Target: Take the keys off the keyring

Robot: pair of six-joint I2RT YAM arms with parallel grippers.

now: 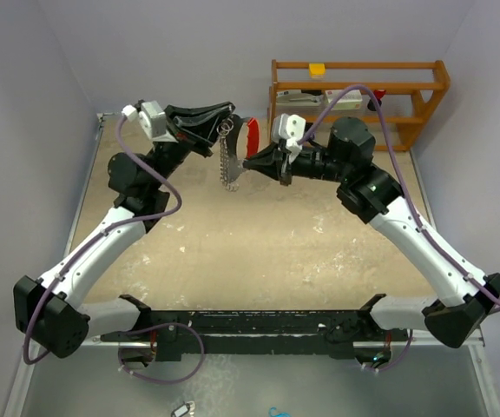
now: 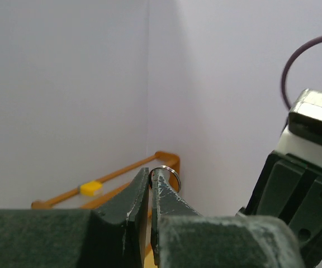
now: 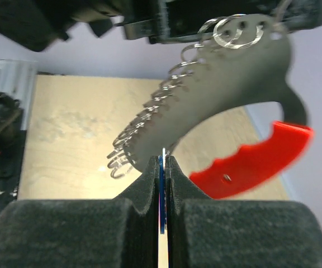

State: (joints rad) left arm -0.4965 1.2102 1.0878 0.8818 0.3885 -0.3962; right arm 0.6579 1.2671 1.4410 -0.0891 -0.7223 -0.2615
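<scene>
Both grippers hold the keyring in the air above the back of the table. My left gripper [image 1: 226,115] is shut on the keyring's silver ring [image 2: 178,180]; in the left wrist view its jaws [image 2: 150,170] pinch the ring's edge. A silver chain [image 1: 230,165] hangs from the ring, and the red-and-grey fob [image 1: 253,136] sits beside it. My right gripper [image 1: 248,162] is shut on the blue-headed key [image 3: 161,195], seen edge-on between the pads [image 3: 162,159]. The chain [image 3: 144,120], the small rings [image 3: 236,30] and the fob [image 3: 250,162] hang just beyond it. Other keys are not distinguishable.
A wooden rack [image 1: 358,91] with a yellow block [image 1: 317,69] stands against the back wall at the right. Walls close in the left, back and right sides. A black bar [image 1: 259,330] runs along the near edge between the arm bases.
</scene>
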